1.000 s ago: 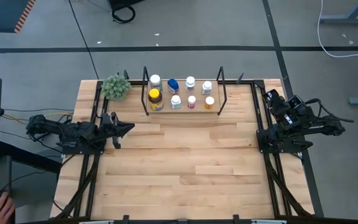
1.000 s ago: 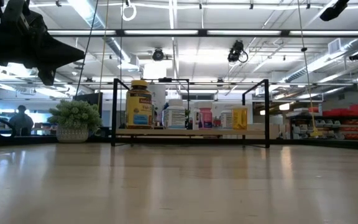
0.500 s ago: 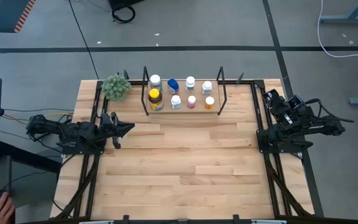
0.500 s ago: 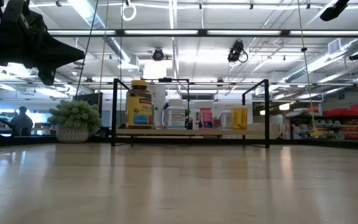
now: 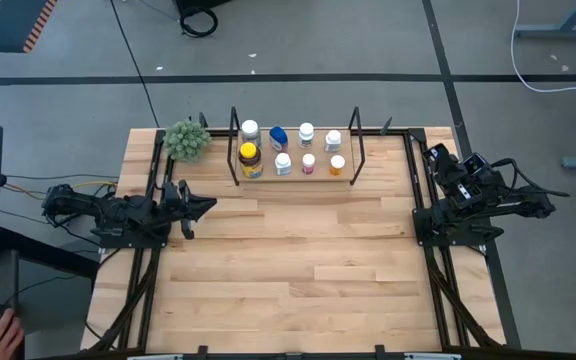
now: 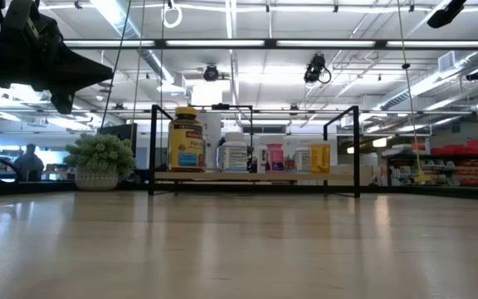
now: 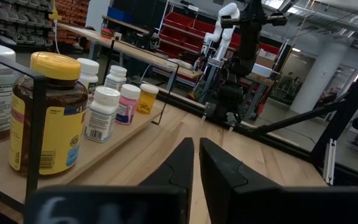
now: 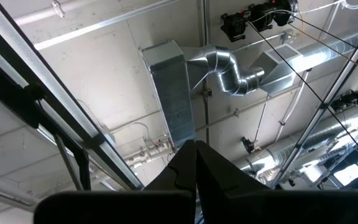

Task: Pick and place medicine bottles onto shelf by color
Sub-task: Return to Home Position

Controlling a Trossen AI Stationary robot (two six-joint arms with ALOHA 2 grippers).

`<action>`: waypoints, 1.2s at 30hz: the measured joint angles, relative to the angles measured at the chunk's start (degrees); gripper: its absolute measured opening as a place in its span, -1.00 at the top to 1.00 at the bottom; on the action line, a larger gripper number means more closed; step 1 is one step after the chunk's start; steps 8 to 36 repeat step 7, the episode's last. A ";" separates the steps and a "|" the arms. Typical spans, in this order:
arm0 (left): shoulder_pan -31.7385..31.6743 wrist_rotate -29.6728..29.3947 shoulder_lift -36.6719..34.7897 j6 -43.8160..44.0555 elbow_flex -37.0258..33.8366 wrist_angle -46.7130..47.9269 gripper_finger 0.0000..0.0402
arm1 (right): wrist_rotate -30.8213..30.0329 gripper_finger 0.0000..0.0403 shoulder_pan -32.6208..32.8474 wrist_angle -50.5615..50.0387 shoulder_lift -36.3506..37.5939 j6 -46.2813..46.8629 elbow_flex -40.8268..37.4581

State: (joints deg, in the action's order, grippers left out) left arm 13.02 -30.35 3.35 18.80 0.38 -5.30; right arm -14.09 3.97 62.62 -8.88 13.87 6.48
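The shelf (image 5: 294, 176) is a low light-wood board with black wire uprights at the table's far edge. Several medicine bottles stand upright on it in two rows: a large amber one with a yellow cap (image 5: 250, 159) (image 7: 48, 115), a blue one (image 5: 278, 137), white ones (image 5: 283, 163), a pink-labelled one (image 5: 308, 162) and a small orange one (image 5: 337, 164). My left gripper (image 5: 209, 205) (image 7: 196, 149) hovers shut near the table's left edge, short of the shelf's left end. My right gripper (image 5: 431, 153) (image 8: 196, 147) is shut, folded back at the right edge and pointing at the ceiling.
A green fuzzy plant ball (image 5: 186, 141) (image 6: 99, 158) sits left of the shelf at the far left corner. The bare wooden tabletop (image 5: 298, 270) stretches in front of the shelf. A person's hand (image 5: 3, 330) shows off the table's near left.
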 joint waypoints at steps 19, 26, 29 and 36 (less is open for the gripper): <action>0.01 -0.02 -0.01 0.00 0.00 0.01 0.88 | 0.00 0.96 0.00 0.00 0.00 0.01 0.00; 0.01 -0.02 -0.01 0.00 0.00 0.01 0.88 | 0.00 0.96 0.00 0.00 0.00 0.01 0.00; 0.01 -0.02 -0.01 0.00 0.00 0.01 0.88 | 0.00 0.96 0.00 0.00 0.00 0.01 0.00; 0.01 -0.02 -0.01 0.00 0.00 0.01 0.88 | 0.00 0.96 0.00 0.00 0.00 0.01 0.00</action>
